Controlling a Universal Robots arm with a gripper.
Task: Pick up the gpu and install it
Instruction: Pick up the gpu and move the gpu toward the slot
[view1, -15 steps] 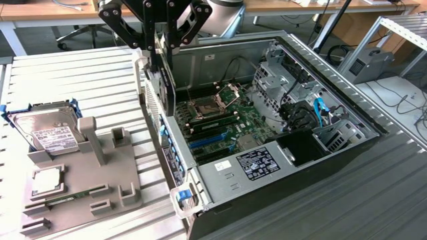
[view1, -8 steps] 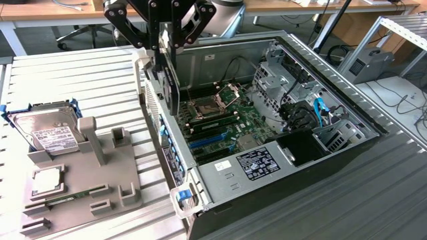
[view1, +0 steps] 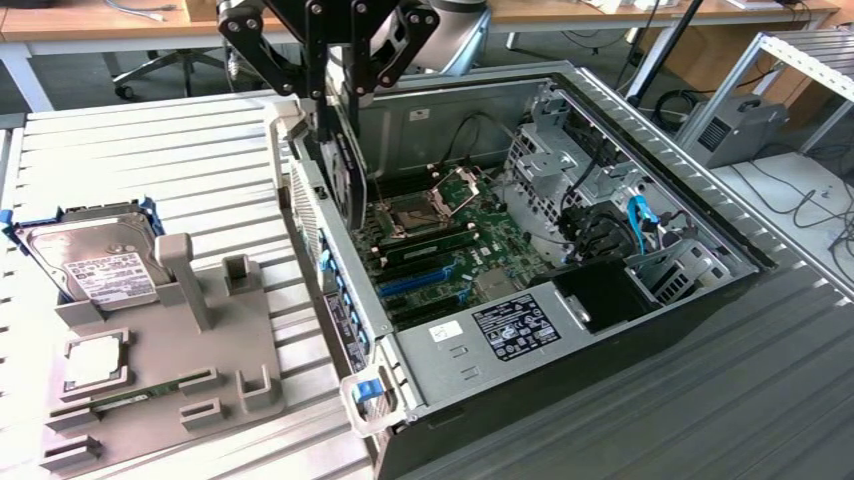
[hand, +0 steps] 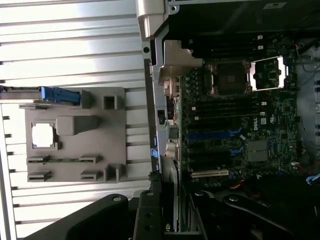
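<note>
End effector (view1: 328, 112) was clenched on the gpu (view1: 347, 178). The card hung upright on edge at the computer case (view1: 454, 375) rear wall, not yet seated. Judged light, stiff and fragile, so best gripped on the bare top edge, away from the connector. Exterior view gave the card's dark face and its height over the case. Wrist view gave the gpu (hand: 174, 192) edge-on beside the motherboard (hand: 240, 125) slots inside the case.
</note>
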